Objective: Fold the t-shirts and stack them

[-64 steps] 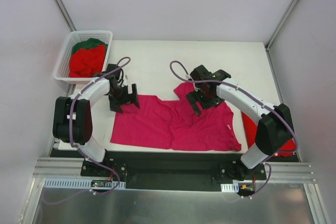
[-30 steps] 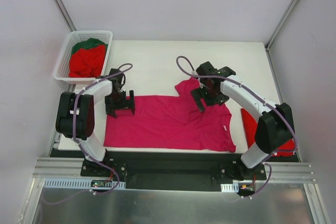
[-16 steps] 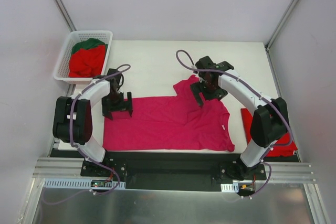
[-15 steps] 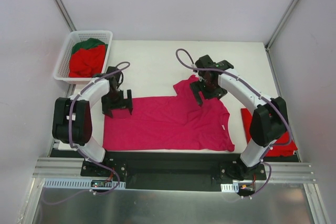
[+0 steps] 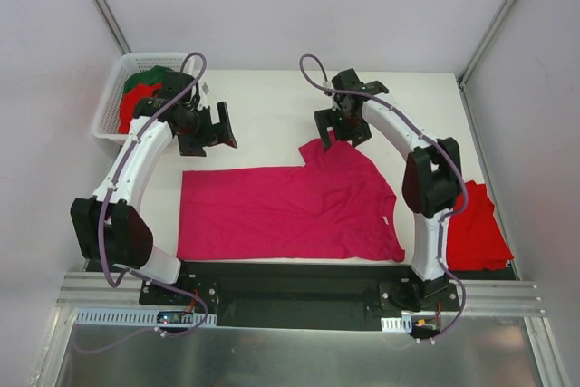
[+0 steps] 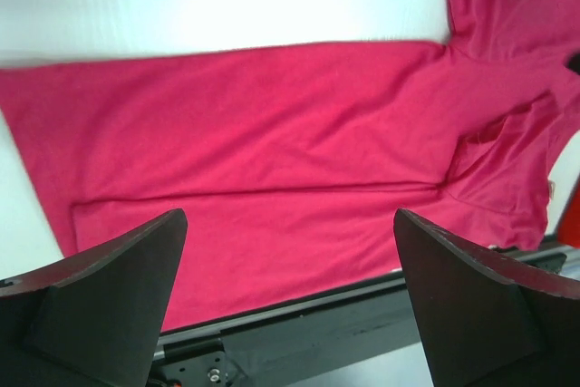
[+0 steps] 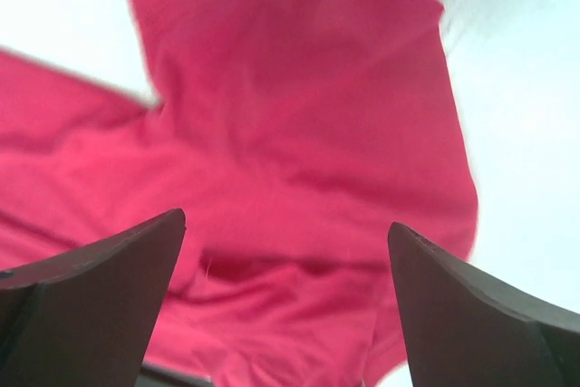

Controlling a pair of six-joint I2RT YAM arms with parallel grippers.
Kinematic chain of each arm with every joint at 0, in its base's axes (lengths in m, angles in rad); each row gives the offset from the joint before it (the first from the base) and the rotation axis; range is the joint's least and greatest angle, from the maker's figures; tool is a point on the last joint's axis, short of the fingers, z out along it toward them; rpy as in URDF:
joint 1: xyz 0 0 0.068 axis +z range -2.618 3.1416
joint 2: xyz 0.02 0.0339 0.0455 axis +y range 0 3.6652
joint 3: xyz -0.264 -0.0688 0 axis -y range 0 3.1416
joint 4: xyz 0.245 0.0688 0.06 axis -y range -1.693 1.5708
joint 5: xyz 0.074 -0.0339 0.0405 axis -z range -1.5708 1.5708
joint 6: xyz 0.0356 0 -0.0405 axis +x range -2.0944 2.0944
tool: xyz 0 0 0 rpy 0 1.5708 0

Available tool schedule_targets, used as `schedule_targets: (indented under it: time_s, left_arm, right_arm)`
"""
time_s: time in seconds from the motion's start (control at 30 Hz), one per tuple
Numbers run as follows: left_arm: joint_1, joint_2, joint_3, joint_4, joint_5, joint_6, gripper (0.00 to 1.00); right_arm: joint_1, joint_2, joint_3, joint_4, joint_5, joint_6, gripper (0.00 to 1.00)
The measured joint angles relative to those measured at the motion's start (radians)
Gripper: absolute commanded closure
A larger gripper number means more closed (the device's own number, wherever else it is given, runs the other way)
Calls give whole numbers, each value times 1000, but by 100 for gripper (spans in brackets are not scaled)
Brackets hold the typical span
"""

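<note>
A magenta-pink t-shirt [image 5: 290, 210] lies spread flat along the near half of the table, one sleeve pointing toward the far side. My left gripper [image 5: 210, 130] hovers open above the bare table beyond the shirt's far left edge, holding nothing. My right gripper [image 5: 341, 133] hangs open just over the raised sleeve, also empty. The left wrist view looks down on the whole shirt [image 6: 272, 160] between wide-apart fingers [image 6: 109, 296]. In the right wrist view the sleeve and shoulder [image 7: 299, 133] fill the frame. A folded red t-shirt [image 5: 473, 235] lies at the near right.
A white lattice basket [image 5: 111, 108] stands at the far left corner with a red shirt [image 5: 136, 108] and a dark green one [image 5: 156, 77] inside. The black rail [image 5: 290, 283] runs along the table's near edge. Grey walls close the sides.
The left gripper has risen off the pink shirt and both grippers have moved toward the far side. The shirt now lies flatter. The right arm no longer covers the red shirt.
</note>
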Motion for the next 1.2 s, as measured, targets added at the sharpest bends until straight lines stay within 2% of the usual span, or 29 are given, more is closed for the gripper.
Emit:
schedule_targets:
  time_s: [0.07,0.17,0.3,0.6,0.83,1.2]
  left_arm:
    - [0,-5,-22,1,19,-4,1]
    - [0,-26,-61,1,43,-7,1]
    - [0,-71,-111,-1,63,-8,1]
    - [0,-99,-169,-4,70,-7,1]
    - [0,-97,-171,-3,83,-6,1]
    - [0,-80,-171,-3,92,-2,1]
  right_arm:
    - [-11,71,24,17,-14,3,13]
    - [-19,159,68,34,-26,4,26]
    - [-24,244,167,40,-26,4,37]
    - [-43,273,281,79,-19,-19,40]
    - [-59,335,296,92,-8,-32,51]
    - [-107,401,357,91,-8,-36,53]
